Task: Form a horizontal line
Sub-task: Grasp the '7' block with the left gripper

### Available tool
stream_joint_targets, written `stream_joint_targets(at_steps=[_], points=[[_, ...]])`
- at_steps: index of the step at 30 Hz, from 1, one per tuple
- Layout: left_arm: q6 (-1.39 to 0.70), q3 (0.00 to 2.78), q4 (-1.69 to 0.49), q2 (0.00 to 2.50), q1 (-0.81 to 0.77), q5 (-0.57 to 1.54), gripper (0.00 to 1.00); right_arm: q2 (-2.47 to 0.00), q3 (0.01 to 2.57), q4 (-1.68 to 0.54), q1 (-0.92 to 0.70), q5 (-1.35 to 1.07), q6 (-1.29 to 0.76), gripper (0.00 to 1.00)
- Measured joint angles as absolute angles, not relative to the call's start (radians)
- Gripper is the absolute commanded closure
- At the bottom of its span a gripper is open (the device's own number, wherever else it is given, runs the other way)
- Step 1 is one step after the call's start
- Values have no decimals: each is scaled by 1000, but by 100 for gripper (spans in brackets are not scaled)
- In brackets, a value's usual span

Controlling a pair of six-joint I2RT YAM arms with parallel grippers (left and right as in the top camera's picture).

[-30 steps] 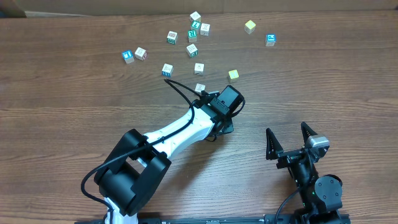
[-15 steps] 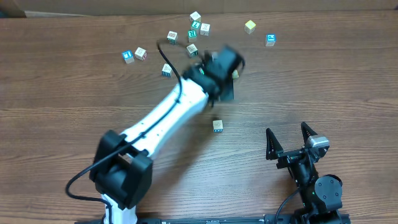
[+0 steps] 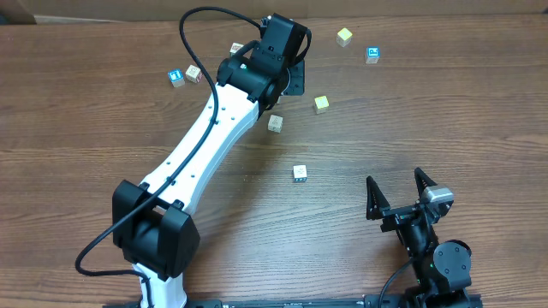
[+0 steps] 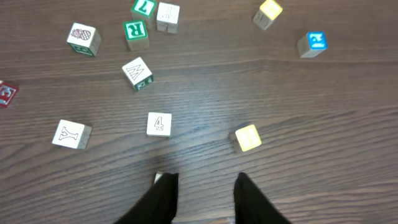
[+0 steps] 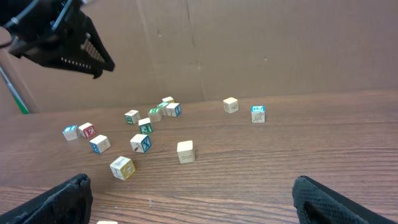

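Wood-grain table — small alphabet cubes scattered loose; one cube well apart, toward near edge.

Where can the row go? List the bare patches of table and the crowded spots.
Free: the wide bare wood left of the left arm, below the left blue cube; the strip between the lone cube and the right end effector; the right side past the right blue cube. Crowded: the cluster of cubes at top centre, by the left end effector.
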State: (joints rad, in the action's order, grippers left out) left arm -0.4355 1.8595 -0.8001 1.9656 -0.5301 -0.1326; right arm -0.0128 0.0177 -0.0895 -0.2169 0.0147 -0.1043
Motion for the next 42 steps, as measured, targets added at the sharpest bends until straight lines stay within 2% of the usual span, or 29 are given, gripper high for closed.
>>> stream_joint_targets(at_steps=[3,7,15,28,34,42], points=[[-415,1860,-806,2001,-530,-132,62,-13,18,-89,-217,15,-104,0],[-378,1860,-808,2074,-530,-133,65,-13,18,-89,-217,15,-104,0],[-332,1858,-815,2192,-530,-151,62,-13,18,-89,-217,15,-104,0],[-329,1858,-842,2275,-529,-170,64,-13,18,-89,-217,14,-104,0],[-328,1859,-842,2286,-527,-184,60,-13,18,-90,-217,15,-104,0],[-328,1859,-855,2286,-527,-184,60,-13,18,-90,-217,15,-104,0]])
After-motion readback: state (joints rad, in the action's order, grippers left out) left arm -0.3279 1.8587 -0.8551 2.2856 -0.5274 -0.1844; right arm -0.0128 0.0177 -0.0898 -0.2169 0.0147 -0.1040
